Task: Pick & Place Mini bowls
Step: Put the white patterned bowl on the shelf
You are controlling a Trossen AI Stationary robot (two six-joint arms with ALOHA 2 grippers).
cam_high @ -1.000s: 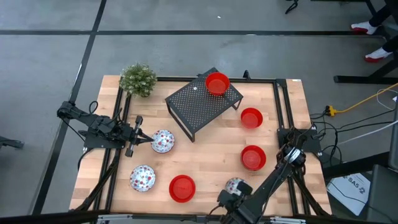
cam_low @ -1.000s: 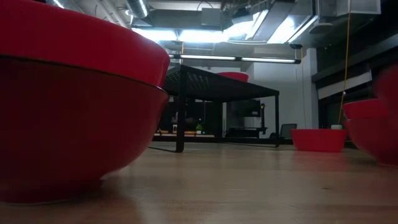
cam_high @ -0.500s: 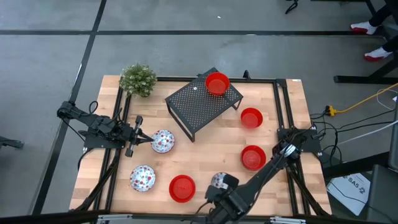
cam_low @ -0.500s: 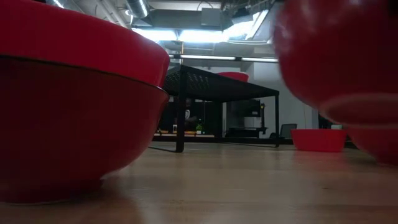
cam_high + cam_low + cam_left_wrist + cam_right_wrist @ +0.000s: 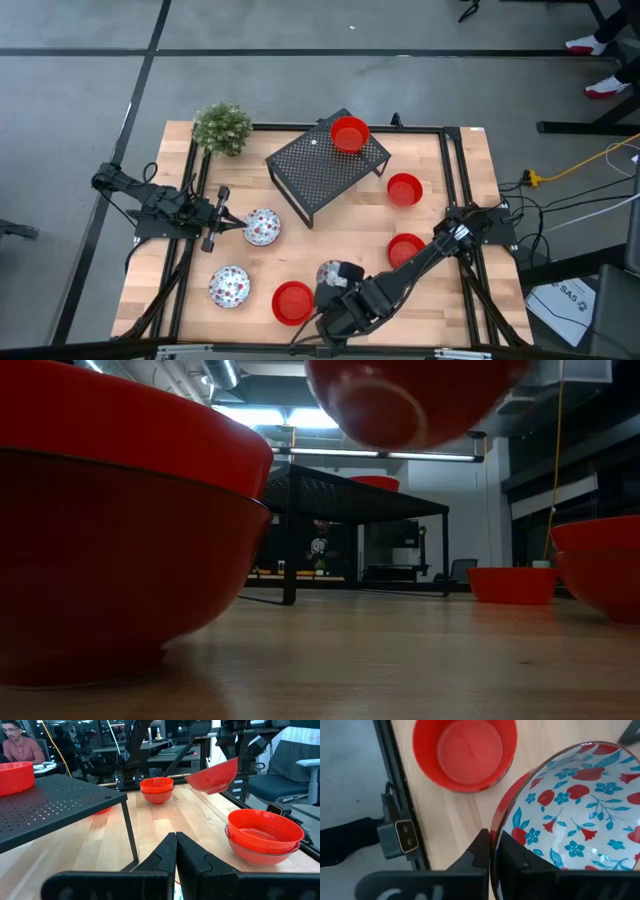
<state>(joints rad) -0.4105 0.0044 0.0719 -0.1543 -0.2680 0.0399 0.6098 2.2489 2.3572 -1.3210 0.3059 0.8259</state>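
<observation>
I saw the wooden table (image 5: 330, 235) carrying a black mesh rack (image 5: 325, 170), a small plant (image 5: 222, 128), and several mini bowls (image 5: 405, 189).

Rack (image 5: 327, 165) sits centre-back, one bowl (image 5: 349, 133) on its top at two o'clock. Plant (image 5: 222, 128) at the table's (image 5: 330, 255) eleven o'clock corner. Two bowls (image 5: 404, 188) (image 5: 405, 249) lie at three to four o'clock, three more (image 5: 262, 227) (image 5: 229, 287) (image 5: 292, 301) spread from eight to six o'clock.
</observation>
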